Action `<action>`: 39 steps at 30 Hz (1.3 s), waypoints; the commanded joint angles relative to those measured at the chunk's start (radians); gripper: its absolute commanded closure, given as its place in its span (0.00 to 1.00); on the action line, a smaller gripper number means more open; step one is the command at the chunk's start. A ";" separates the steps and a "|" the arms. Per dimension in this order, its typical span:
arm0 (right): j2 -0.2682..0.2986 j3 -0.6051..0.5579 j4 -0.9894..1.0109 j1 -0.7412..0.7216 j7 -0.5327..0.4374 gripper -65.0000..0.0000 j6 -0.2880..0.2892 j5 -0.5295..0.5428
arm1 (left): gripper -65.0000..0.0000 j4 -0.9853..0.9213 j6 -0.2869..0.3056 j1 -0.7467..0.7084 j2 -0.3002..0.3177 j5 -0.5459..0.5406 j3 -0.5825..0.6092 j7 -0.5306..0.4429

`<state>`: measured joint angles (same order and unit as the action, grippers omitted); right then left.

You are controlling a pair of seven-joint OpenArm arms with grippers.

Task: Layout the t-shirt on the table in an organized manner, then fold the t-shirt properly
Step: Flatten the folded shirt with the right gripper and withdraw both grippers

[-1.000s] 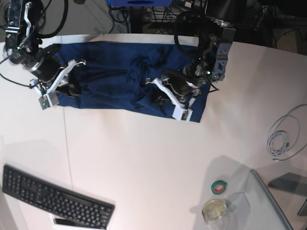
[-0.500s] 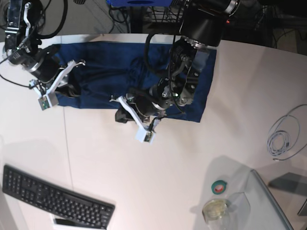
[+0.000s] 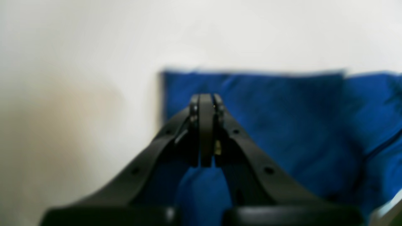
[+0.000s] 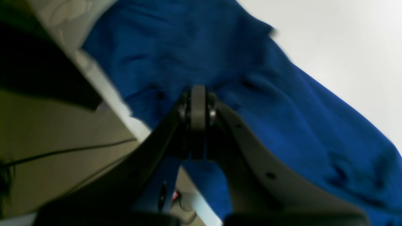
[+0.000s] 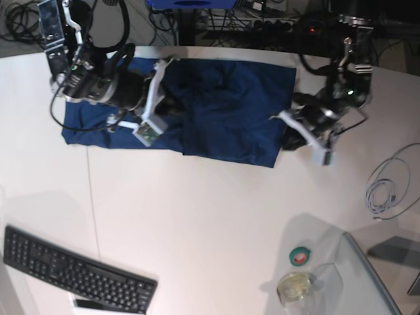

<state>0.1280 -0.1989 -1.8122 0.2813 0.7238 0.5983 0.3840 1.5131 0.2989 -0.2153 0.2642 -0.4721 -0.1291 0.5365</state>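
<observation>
The navy t-shirt [image 5: 223,111] lies spread across the far half of the white table [image 5: 197,216], its right part smoother than its left. My right gripper [image 5: 172,110] is moving above the shirt's middle-left. In the right wrist view its jaws [image 4: 198,89] are shut, the tips are above the cloth [image 4: 282,94], and creases run out from them. My left gripper [image 5: 287,141] sits at the shirt's right edge. It too is shut [image 3: 205,97], hanging over the blue cloth [image 3: 282,125] with nothing seen between the pads.
A black keyboard [image 5: 79,272] lies at the front left. A green tape roll [image 5: 300,256], a glass jar [image 5: 293,287] and a clear panel [image 5: 367,275] sit at the front right. A coiled grey cable [image 5: 387,190] lies right. A thin seam [image 5: 92,197] crosses the table.
My right arm moved from the shirt's left end to its middle-left, and its jaws closed fully. My left arm swung from the shirt's front middle out to its right edge.
</observation>
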 commanded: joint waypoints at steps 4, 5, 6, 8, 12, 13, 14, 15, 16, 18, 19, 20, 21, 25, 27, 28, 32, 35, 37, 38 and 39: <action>-0.004 -0.099 0.073 -0.084 0.024 1.00 0.002 0.022 | 1.00 -0.041 0.102 -0.055 0.031 0.000 -0.266 -0.022; -0.009 -0.123 0.111 -0.106 0.036 1.00 0.002 0.022 | 1.00 -0.062 0.138 -0.060 0.031 0.005 -0.333 -0.022; -0.023 -0.138 0.156 -0.126 0.044 1.00 0.002 0.022 | 1.00 -0.085 0.170 -0.065 0.031 0.005 -0.393 -0.022; -0.046 -0.147 0.236 -0.150 0.043 1.00 0.002 0.022 | 1.00 -0.125 0.234 -0.066 0.033 0.006 -0.492 -0.020; -0.054 -0.152 0.294 -0.162 0.043 1.00 0.002 0.022 | 1.00 -0.148 0.271 -0.088 0.034 0.006 -0.579 -0.019; -0.054 -0.153 0.294 -0.161 0.044 1.00 0.002 0.023 | 1.00 -0.151 0.271 -0.089 0.036 0.006 -0.579 -0.020; -0.054 -0.153 0.289 -0.156 0.044 1.00 0.002 0.025 | 1.00 -0.151 0.271 -0.089 0.036 0.006 -0.579 -0.020; -0.055 -0.155 0.289 -0.155 0.046 1.00 0.002 0.028 | 1.00 -0.153 0.271 -0.089 0.036 0.006 -0.579 -0.019; -0.055 -0.155 0.289 -0.155 0.046 1.00 0.002 0.028 | 1.00 -0.153 0.271 -0.089 0.033 0.006 -0.577 -0.019; -0.067 -0.181 0.291 -0.155 0.046 1.00 0.002 0.025 | 1.00 -0.153 0.271 -0.089 0.028 0.006 -0.574 -0.016; -0.070 -0.195 0.294 -0.155 0.046 1.00 0.002 0.023 | 1.00 -0.153 0.271 -0.089 0.028 0.006 -0.574 -0.016; -0.074 -0.201 0.299 -0.155 0.044 1.00 0.002 0.023 | 1.00 -0.153 0.271 -0.089 0.027 0.006 -0.574 -0.016; -0.075 -0.202 0.306 -0.156 0.041 1.00 0.001 0.023 | 1.00 -0.153 0.271 -0.089 0.027 0.006 -0.574 -0.016; -0.064 -0.176 0.354 -0.152 0.039 1.00 0.001 0.023 | 1.00 -0.153 0.271 -0.089 0.027 0.006 -0.574 -0.016; -0.047 -0.136 0.351 -0.129 0.039 1.00 0.001 0.023 | 1.00 -0.164 0.271 -0.091 0.031 0.006 -0.576 -0.016; -0.040 -0.121 0.349 -0.118 0.039 1.00 0.001 0.023 | 1.00 -0.179 0.271 -0.091 0.034 0.006 -0.576 -0.017; -0.014 -0.073 0.317 -0.095 0.043 1.00 0.001 0.023 | 1.00 -0.222 0.271 -0.088 0.036 0.006 -0.576 -0.020; 0.003 -0.034 0.263 -0.067 0.046 1.00 0.001 0.023 | 1.00 -0.223 0.271 -0.088 0.034 0.006 -0.576 -0.020; 0.006 -0.015 0.203 -0.046 0.050 1.00 0.001 0.023 | 1.00 -0.222 0.271 -0.088 0.034 0.006 -0.576 -0.020; 0.006 -0.018 0.171 -0.043 0.069 1.00 0.001 0.023 | 1.00 -0.222 0.271 -0.088 0.033 0.006 -0.576 -0.020; 0.003 -0.023 0.148 -0.041 0.098 1.00 0.001 0.023 | 1.00 -0.222 0.271 -0.088 0.033 0.006 -0.576 -0.020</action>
<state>0.1432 -0.2165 -1.6451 0.2504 0.8597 0.5873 0.3801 1.2739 0.5659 -0.3019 0.2794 -0.4503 -0.6987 0.5354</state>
